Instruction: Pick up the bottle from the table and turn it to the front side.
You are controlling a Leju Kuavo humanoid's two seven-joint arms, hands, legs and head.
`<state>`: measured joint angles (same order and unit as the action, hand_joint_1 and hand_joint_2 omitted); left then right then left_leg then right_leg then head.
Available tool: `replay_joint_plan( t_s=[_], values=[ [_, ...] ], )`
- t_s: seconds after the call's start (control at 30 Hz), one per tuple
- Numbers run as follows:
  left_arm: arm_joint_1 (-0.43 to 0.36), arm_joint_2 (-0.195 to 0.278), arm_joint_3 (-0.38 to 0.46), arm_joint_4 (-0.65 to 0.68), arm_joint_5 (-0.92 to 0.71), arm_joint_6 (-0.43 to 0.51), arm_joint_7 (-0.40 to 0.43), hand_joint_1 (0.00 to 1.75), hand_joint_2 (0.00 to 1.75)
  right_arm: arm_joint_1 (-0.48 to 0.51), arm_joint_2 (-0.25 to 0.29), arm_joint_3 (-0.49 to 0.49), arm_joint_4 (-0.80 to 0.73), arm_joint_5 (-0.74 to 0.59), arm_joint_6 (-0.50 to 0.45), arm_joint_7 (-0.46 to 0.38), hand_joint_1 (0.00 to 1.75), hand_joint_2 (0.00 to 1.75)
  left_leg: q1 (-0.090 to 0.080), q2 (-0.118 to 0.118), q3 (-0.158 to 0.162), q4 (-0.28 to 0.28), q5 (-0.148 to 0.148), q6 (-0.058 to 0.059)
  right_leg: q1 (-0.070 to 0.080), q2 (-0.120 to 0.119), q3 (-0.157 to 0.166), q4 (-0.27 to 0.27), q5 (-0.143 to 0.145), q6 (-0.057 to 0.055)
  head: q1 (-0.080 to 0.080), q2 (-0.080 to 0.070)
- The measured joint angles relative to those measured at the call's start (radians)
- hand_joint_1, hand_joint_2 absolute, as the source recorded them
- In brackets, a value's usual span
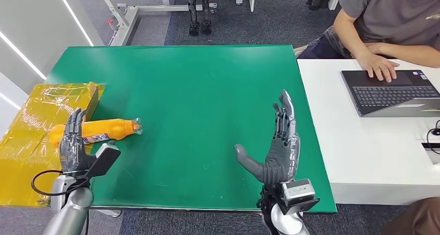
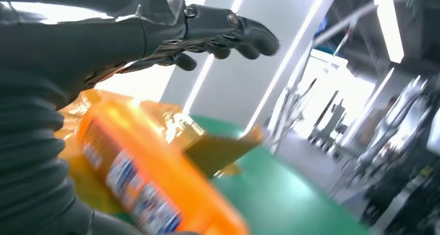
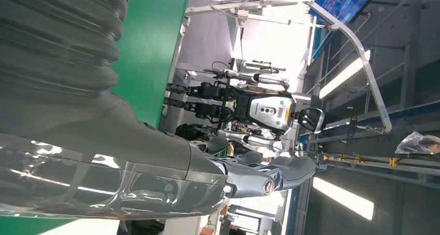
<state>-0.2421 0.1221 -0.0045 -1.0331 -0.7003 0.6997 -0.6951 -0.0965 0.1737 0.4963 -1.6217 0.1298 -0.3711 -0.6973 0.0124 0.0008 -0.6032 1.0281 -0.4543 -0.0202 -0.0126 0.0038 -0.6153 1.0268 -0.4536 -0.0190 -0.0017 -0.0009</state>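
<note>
An orange bottle (image 1: 106,129) with a blue and white label lies on its side at the left edge of the green table (image 1: 207,90), its clear cap toward the right. My left hand (image 1: 72,141) is over the bottle's base end, fingers straight and spread, not wrapped around it. In the left wrist view the bottle (image 2: 140,178) lies blurred under the palm, and the fingers (image 2: 233,30) stretch out well above it. My right hand (image 1: 277,147) hovers over the table's front right, open and flat with the thumb spread, holding nothing; the right wrist view shows it (image 3: 104,157) beside the table (image 3: 150,48).
A yellow-wrapped box (image 1: 31,131) with a cardboard flap (image 1: 92,97) adjoins the table's left edge, right behind the bottle. To the right stands a white table (image 1: 363,157) with a laptop (image 1: 394,92), where a person (image 1: 384,17) is typing. Metal frames stand on the floor beyond.
</note>
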Motion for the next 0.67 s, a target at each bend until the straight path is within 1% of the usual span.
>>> replay_joint_plan(
  t_s=[0.13, 0.27, 0.33, 0.37, 0.43, 0.53, 0.57, 0.6, 0.63, 0.67],
  values=[
    [0.030, -0.005, -0.069, -0.187, 0.228, 0.000, -0.005, 0.00, 1.75, 0.000, 0.000, 0.000, 0.000, 0.003, -0.006, 0.000, 0.00, 1.75, 0.000, 0.000, 0.000, 0.000, 0.000, 0.000, 0.000, -0.001, 0.000, 0.000, 0.000, 0.000, 0.000, 0.000],
    [0.035, -0.016, -0.143, -0.307, 0.304, -0.002, -0.006, 0.00, 1.75, -0.002, -0.001, 0.002, 0.000, 0.004, -0.007, 0.001, 0.00, 1.75, 0.000, -0.001, 0.000, 0.000, 0.000, 0.000, 0.000, -0.002, 0.001, 0.000, 0.000, 0.000, 0.000, 0.000],
    [0.037, -0.022, -0.174, -0.357, 0.379, -0.024, -0.006, 0.00, 1.75, -0.002, -0.003, 0.003, 0.000, 0.004, -0.011, 0.001, 0.00, 1.75, 0.000, -0.001, 0.000, 0.000, 0.000, 0.000, 0.000, -0.001, 0.001, 0.000, 0.000, 0.000, 0.000, 0.000],
    [0.037, -0.027, -0.189, -0.383, 0.432, -0.056, -0.006, 0.00, 1.75, -0.001, -0.004, 0.004, 0.000, 0.004, -0.015, 0.002, 0.00, 1.75, 0.000, -0.001, 0.000, 0.000, 0.000, 0.000, 0.000, -0.001, 0.000, 0.000, 0.000, 0.000, 0.000, 0.000],
    [0.042, -0.049, -0.213, -0.432, 0.553, -0.167, -0.006, 0.00, 1.75, 0.003, -0.009, 0.008, 0.000, 0.005, -0.028, 0.001, 0.00, 1.75, 0.000, -0.002, 0.000, 0.000, 0.000, 0.000, 0.000, -0.002, 0.001, 0.000, 0.000, 0.000, 0.000, 0.000],
    [0.056, -0.114, -0.237, -0.479, 0.726, -0.395, -0.006, 0.00, 1.75, 0.022, -0.023, 0.015, -0.011, 0.009, -0.058, 0.000, 0.00, 1.75, 0.000, -0.002, -0.001, 0.000, 0.000, 0.001, 0.000, -0.003, 0.001, -0.001, 0.000, 0.000, 0.000, 0.000],
    [0.061, -0.138, -0.244, -0.488, 0.775, -0.457, -0.006, 0.00, 1.75, 0.029, -0.027, 0.017, -0.016, 0.012, -0.068, -0.001, 0.00, 1.75, 0.000, -0.002, -0.001, 0.000, -0.001, 0.001, 0.000, -0.002, 0.001, -0.001, 0.000, 0.000, 0.000, 0.000],
    [0.065, -0.161, -0.252, -0.495, 0.813, -0.498, -0.006, 0.00, 1.75, 0.036, -0.031, 0.018, -0.020, 0.015, -0.074, -0.001, 0.00, 1.75, 0.000, -0.001, -0.001, 0.001, -0.001, 0.002, 0.000, -0.002, 0.001, -0.001, 0.000, 0.000, 0.000, 0.000],
    [0.067, -0.181, -0.258, -0.501, 0.835, -0.518, -0.006, 0.00, 1.75, 0.042, -0.034, 0.019, -0.023, 0.019, -0.077, -0.001, 0.00, 1.75, -0.001, -0.001, -0.001, 0.001, -0.001, 0.002, 0.000, -0.002, 0.001, -0.002, 0.000, 0.000, 0.000, 0.000],
    [0.068, -0.190, -0.261, -0.504, 0.843, -0.525, -0.006, 0.00, 1.75, 0.044, -0.035, 0.019, -0.024, 0.020, -0.079, -0.001, 0.00, 1.75, -0.001, -0.001, -0.001, 0.001, -0.002, 0.003, 0.000, -0.002, 0.001, -0.002, 0.000, 0.001, 0.000, 0.000]
  ],
)
